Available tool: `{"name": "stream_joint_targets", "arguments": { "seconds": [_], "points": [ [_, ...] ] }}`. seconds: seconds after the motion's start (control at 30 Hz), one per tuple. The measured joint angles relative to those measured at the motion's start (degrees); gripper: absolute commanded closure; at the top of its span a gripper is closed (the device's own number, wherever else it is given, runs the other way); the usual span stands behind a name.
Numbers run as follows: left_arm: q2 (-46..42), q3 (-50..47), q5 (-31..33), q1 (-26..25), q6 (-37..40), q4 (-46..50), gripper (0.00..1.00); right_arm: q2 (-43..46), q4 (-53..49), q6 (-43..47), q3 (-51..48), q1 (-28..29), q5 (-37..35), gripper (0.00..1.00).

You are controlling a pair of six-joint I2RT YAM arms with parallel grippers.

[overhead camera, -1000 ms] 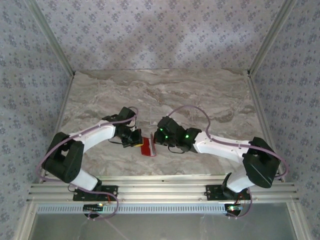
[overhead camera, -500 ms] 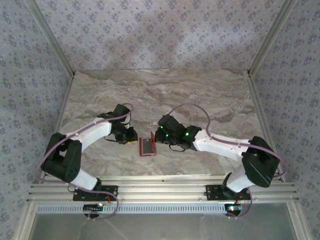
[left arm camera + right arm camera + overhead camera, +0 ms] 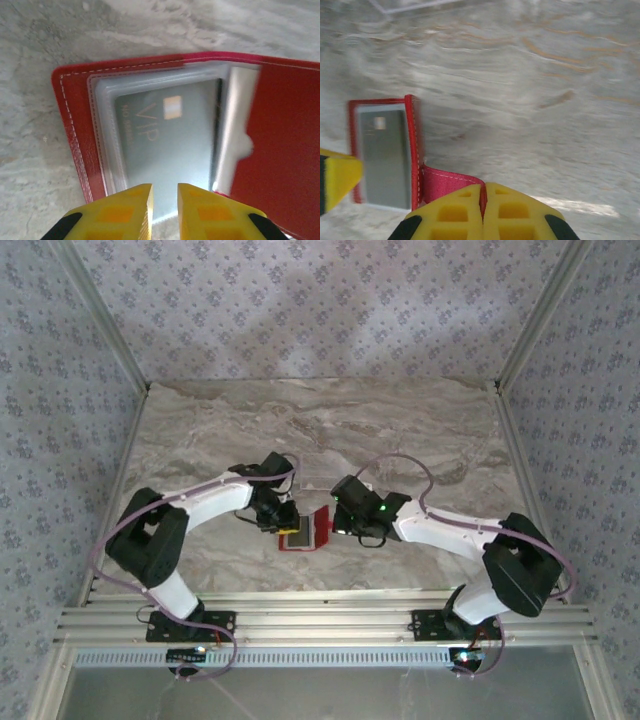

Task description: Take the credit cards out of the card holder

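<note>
Top external view gives you a marbled grey-beige table [image 3: 300, 420] boxed in by walls [image 3: 300, 300] papered in a small blue-grey flower print. A ribbed metal rail [image 3: 320, 625] runs along the near edge, where the arms are bolted. Count two arms, two grippers, one card holder and one card that you can make out. Starting at the left, the left arm [image 3: 200, 505] bends in toward the middle of the table. The left gripper [image 3: 164, 200] hangs over the near edge of the card [image 3: 165, 135], its yellow fingers slightly parted and released. The card is grey-green, printed VIP with a small pale chip. It lies under a clear sleeve in the left half of the card holder [image 3: 303, 537], which lies opened on the table between the two grippers, framed in red. To the right, the holder's other flap stands up off the table, and the right gripper [image 3: 483, 200] is clenched on the pinkish-red strap that sticks out from that flap. The right arm [image 3: 450, 530] runs back to its base at the lower right.
</note>
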State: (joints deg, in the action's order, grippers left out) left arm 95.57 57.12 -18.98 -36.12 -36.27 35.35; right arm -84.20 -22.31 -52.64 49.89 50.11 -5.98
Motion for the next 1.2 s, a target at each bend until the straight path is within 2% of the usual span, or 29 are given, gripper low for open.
{"name": "stream_joint_targets", "arguments": {
  "seconds": [0.13, 0.3, 0.37, 0.47, 0.7, 0.83, 0.97, 1.07, 1.2],
  "points": [
    [1.6, 0.1, 0.0, 0.0, 0.0, 0.1, 0.8, -2.0, -3.1, -0.1, -0.3, 0.0, -2.1, 0.91],
    [1.6, 0.4, 0.0, 0.0, 0.2, 0.0, 0.79, -2.2, -5.3, -0.1, 0.2, 0.0, -3.1, 0.66],
    [1.6, 0.4, 0.0, 0.0, 0.2, 0.0, 0.79, -2.2, -7.3, -0.1, 1.1, 0.0, -3.8, 0.61],
    [1.2, 0.4, 0.3, 0.0, 0.2, 0.2, 0.79, -1.8, -10.9, 0.0, 3.2, 0.1, -4.8, 0.58],
    [0.0, 1.2, 0.4, 0.0, 0.7, 1.1, 0.78, 1.9, -18.2, 0.1, 9.3, 0.6, -7.2, 0.58],
    [0.0, 1.4, 0.4, 0.1, 1.1, 1.1, 0.78, 3.7, -17.6, 1.1, 12.4, 1.3, -5.8, 0.62],
    [0.0, 1.4, 0.4, 0.4, 1.3, 1.1, 0.78, 3.3, -10.4, 1.7, 12.6, 1.2, 3.0, 0.67],
    [0.0, 1.4, 0.4, 0.9, 1.3, 1.1, 0.78, -0.9, -4.7, 2.3, 12.9, 1.2, 10.6, 0.72],
    [0.0, 1.3, 0.3, 1.5, 1.4, 1.0, 0.78, -6.8, -2.5, 2.3, 12.9, 1.4, 15.0, 0.77]
  ]
}}
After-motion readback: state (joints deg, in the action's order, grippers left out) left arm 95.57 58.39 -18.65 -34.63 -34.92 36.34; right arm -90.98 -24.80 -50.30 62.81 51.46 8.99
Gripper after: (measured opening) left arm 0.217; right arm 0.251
